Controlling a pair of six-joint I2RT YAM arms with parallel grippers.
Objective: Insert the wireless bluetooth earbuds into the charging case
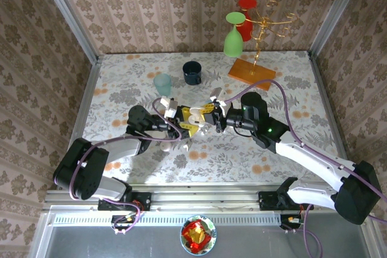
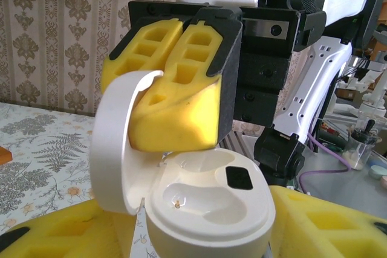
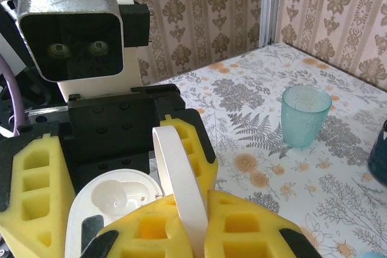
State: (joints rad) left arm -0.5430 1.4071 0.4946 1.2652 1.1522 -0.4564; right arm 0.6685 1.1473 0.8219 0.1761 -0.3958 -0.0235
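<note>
- left gripper grips the white pebble-shaped plastic charging case, right gripper pinches its lid
- what looks like a tiny glossy white earbud lies on the floral tabletop nearby
- damask wallpaper all round

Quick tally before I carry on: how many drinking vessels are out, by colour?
Teal cup: 1
Dark blue mug: 1
Green glass: 1
Red glass: 1
Total: 4
</note>
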